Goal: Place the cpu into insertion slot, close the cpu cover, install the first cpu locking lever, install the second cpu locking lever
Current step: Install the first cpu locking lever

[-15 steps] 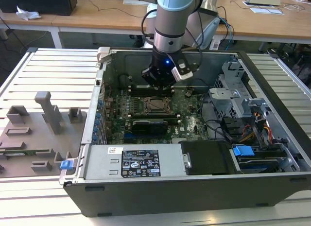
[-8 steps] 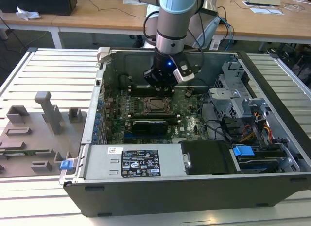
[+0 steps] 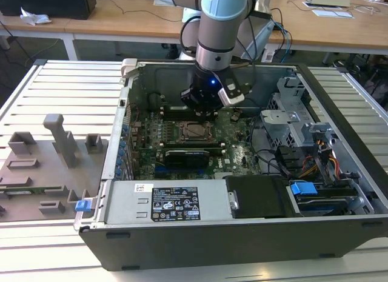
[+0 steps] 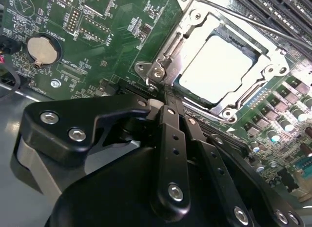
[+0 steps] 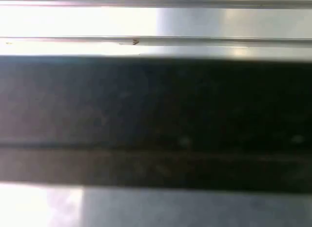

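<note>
1. The cpu (image 4: 219, 66) sits seated in the insertion slot (image 4: 183, 58), in the upper right of the second wrist view; its pale metal top shows through the window of the cpu cover (image 4: 192, 29), which appears to lie down flat over it.
2. In the exterior view the same socket sits at the middle of the frame on the green motherboard (image 3: 236, 154), just below the arm's wrist.
3. The gripper (image 4: 168, 97) has its fingers drawn together with nothing between them, the tips resting at the socket's near corner beside a lever hinge.
4. A thin locking lever (image 4: 253, 22) runs across the upper right of the second wrist view, along the far side of the cover; I cannot tell whether it is latched.
5. As I judge it, the lever work is in hand: doing it well calls for a steady push along the rod's swing, low and close to the cover, without scraping the board.
6. The open computer case (image 3: 242, 245) lies on a slatted metal table (image 3: 54, 94), with grey fixtures (image 3: 60, 139) at the exterior view's left and wooden desks (image 3: 121, 21) across the top.
</note>
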Motion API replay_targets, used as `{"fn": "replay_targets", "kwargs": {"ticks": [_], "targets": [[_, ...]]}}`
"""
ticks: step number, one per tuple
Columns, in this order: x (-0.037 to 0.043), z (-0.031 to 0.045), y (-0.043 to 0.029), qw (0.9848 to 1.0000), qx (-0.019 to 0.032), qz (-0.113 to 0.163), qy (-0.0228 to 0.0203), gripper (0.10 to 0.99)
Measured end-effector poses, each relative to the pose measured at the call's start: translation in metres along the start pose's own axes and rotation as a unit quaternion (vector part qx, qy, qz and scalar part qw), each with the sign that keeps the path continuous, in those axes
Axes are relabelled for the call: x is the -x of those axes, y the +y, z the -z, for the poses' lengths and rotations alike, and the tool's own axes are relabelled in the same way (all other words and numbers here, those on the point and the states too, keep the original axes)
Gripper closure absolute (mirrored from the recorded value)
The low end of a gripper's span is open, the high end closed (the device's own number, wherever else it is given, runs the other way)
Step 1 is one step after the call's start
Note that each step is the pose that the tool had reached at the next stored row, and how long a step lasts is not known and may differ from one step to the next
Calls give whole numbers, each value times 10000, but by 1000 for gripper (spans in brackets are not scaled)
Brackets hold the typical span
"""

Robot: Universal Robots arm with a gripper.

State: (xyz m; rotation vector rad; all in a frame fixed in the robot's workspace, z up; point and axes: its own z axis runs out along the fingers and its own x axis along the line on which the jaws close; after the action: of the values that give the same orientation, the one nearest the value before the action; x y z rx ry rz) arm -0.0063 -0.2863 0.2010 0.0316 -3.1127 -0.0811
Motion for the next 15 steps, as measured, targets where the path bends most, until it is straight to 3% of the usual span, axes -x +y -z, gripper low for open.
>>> {"fn": "replay_targets", "kwargs": {"ticks": [5,9,15], "targets": [[7,6,6,10000,17,3,-2,980],[4,96,0,10000,15,4,-2,980],[1,104,-133,10000,15,3,-2,980]]}}
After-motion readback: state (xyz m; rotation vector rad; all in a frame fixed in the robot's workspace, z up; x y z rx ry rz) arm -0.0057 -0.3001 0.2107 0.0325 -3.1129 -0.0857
